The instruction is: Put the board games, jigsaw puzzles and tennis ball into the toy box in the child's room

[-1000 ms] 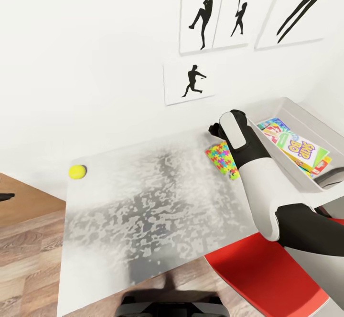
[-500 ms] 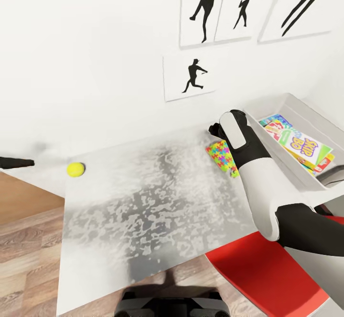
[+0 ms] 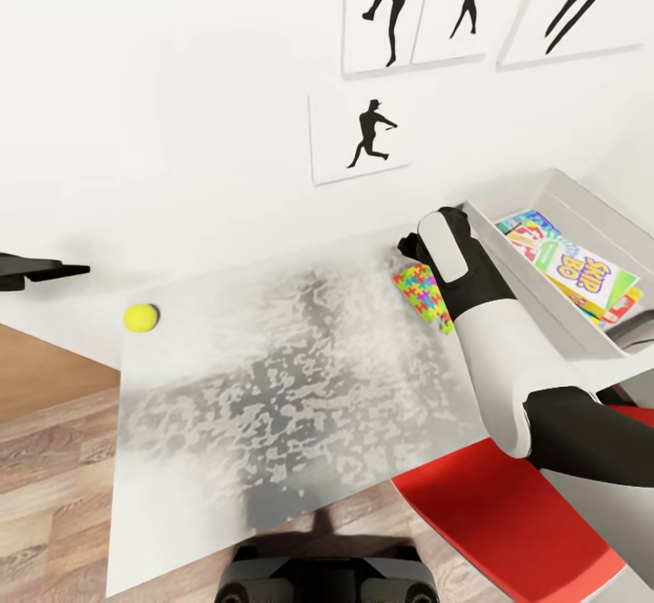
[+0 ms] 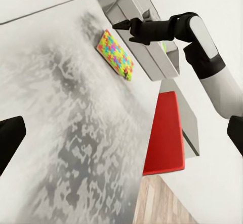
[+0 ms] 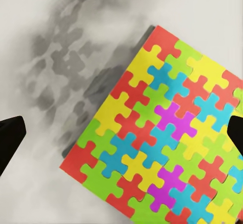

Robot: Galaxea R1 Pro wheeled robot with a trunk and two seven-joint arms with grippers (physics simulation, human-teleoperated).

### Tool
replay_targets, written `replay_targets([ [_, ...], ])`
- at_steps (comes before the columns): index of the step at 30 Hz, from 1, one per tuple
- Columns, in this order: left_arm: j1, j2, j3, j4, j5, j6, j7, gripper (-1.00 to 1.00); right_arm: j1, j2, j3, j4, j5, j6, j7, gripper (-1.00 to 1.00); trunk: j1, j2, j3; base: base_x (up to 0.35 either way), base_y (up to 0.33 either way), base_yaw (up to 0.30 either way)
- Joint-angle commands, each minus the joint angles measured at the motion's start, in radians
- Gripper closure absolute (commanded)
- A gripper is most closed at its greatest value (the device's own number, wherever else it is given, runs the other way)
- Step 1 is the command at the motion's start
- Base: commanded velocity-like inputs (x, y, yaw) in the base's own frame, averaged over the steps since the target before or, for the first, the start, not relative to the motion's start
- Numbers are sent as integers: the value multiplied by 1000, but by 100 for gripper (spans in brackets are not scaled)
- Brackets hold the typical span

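Multicolour jigsaw puzzle (image 5: 167, 143): flat on bench (image 3: 272, 376), directly beneath parted right fingers (image 5: 121, 133), not yet gripped. Left fingers (image 4: 121, 138): spread, empty. Tennis ball (image 3: 141, 317): far bench corner. Toy box (image 3: 581, 194): beside right fingers, holding board games (image 3: 581, 276). Step: puzzle pickup; next likely calls for descent, closure.

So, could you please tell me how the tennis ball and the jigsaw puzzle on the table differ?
The tennis ball is round and plain yellow-green; the jigsaw puzzle is a flat square tile in many colours. The ball lies alone near the table's left end; the puzzle lies by the toy box, under the right gripper. Both are outside the box.
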State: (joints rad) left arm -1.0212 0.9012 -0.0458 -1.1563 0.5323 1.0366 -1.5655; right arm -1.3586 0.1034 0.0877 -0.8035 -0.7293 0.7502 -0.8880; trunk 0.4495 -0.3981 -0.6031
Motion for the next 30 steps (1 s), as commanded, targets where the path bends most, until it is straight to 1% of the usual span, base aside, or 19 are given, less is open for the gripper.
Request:
replay_targets([
  [1,-2,0,-3,-1,4,11,-5,-100,-3,-1,2,-2,-9,3,-12,-100,1,-2,-3,0,0,0],
  [3,-2,-8,-3,-12,8,11,-5,-100,-13,-1,3,-2,-9,3,-15,-100,1,-2,-6,0,0,0],
  [5,-4,-34,-4,-30,9,11,-5,-100,-22,-1,4,-3,-9,3,-16,-100,1,-2,-10,0,0,0],
  [7,-18,-77,-4,-47,6,11,-5,-100,-29,-1,4,-3,-9,4,-17,-100,1,-2,-13,0,0,0],
  [8,-30,-94,-5,-51,4,11,-5,-100,-31,-1,4,-3,-9,4,-17,-100,1,-2,-15,0,0,0],
  [9,-42,-105,-5,-53,1,11,-5,-100,-33,-1,4,-3,-9,4,-17,-100,1,-2,-16,0,0,0],
  [11,-57,-115,-6,-55,-1,11,-5,-100,-36,-1,3,-3,-9,5,-17,-100,1,-2,-20,0,0,0],
  [14,-80,-121,-6,-55,-2,11,-5,-100,-42,-1,3,-3,-9,14,-18,-100,1,-2,-25,0,0,0],
  [17,-89,-123,-6,-53,-3,11,-5,-100,-48,-1,4,-3,-9,25,-18,-100,1,-2,-29,0,0,0],
  [21,-93,-118,-6,-52,-3,11,-5,-100,-53,-1,3,-3,-9,29,-18,-100,1,-2,-36,0,0,0],
  [30,-94,-111,-6,-52,-5,11,-5,-100,-92,-2,6,-3,-4,33,-19,-100,1,-2,-51,0,0,0],
])
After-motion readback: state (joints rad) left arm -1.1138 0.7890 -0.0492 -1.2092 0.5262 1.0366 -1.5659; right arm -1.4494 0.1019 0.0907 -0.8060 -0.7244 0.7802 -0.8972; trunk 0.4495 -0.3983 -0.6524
